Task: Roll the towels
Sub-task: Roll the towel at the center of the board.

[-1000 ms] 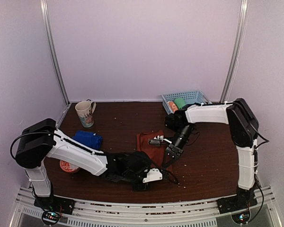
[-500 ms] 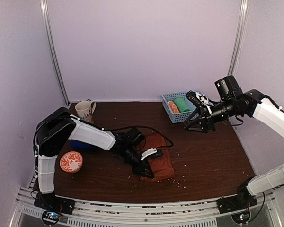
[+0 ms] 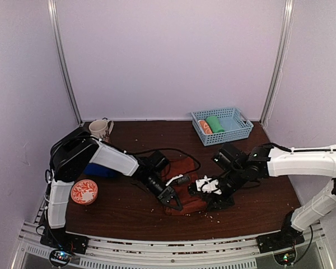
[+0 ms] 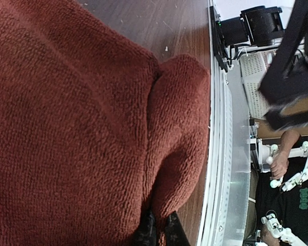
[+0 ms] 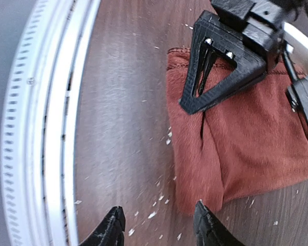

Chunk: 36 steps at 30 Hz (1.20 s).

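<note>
The rust-brown towel (image 3: 185,168) lies flat on the table's middle, and it fills the left side of the left wrist view (image 4: 66,128). My left gripper (image 3: 171,199) is shut on a raised fold at the towel's near edge, and cloth shows between its fingertips (image 4: 145,231). My right gripper (image 3: 209,187) stands open low at the towel's right side. In the right wrist view one of its fingertips (image 5: 206,223) sits by the towel's corner (image 5: 246,143), the other over bare wood. The blue towel (image 3: 94,170) is mostly hidden behind my left arm.
A blue basket (image 3: 238,133) at the back right holds a green roll (image 3: 215,124) and an orange-and-white roll (image 3: 204,126). A mug (image 3: 100,129) stands at the back left, and an orange patterned bowl (image 3: 84,191) at the near left. Crumbs dot the table (image 3: 252,207).
My right arm has swung down from beside the basket to the towel's right side, and its jaws have widened. My left gripper holds the towel's near edge as half a second ago.
</note>
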Available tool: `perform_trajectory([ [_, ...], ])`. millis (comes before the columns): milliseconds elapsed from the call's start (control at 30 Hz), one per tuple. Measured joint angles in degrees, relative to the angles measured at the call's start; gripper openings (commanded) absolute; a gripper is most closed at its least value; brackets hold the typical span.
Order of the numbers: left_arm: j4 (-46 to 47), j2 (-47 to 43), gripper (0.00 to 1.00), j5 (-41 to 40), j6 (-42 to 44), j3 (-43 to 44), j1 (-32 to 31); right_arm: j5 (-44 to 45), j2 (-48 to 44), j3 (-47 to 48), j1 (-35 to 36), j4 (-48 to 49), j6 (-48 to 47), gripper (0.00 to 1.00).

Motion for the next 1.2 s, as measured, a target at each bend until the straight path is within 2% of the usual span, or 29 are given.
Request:
perform_trajectory([
  [233,0.61,0.11,0.00,0.24,-1.90,0.00,0.22,7.74,10.84,0.44,6.05,10.80,0.66,0.45],
  [300,0.61,0.11,0.00,0.22,-2.03,0.00,0.26,9.27,13.11,0.44,7.02,12.74,0.68,0.39],
  [433,0.61,0.11,0.00,0.22,-2.08,-0.02,0.42,11.30,15.04,0.42,7.32,14.86,1.36,0.16],
  [600,0.76,-0.26,0.03,-0.37,-2.03,-0.35,0.98,13.57,15.41,0.39,7.32,17.11,2.21,0.06],
  [700,1.01,-1.60,0.02,-1.75,-1.86,-1.49,1.55,13.92,15.41,0.09,7.32,18.10,2.40,0.04],
  [767,1.53,-2.89,0.01,-2.51,-1.81,-2.58,2.01,13.70,15.43,0.07,7.30,18.43,2.51,0.09],
  [833,1.90,-3.61,0.00,-2.89,-1.84,-3.26,2.25,13.22,15.45,0.07,7.26,19.06,2.71,0.23],
  [967,2.95,-3.67,0.00,-3.15,-2.12,-3.98,2.54,12.41,15.32,0.09,7.26,18.86,3.21,0.35],
  [1200,4.39,-3.65,0.00,-2.99,-2.95,-4.17,2.75,12.70,15.43,2.54,7.26,17.11,3.48,0.38],
])
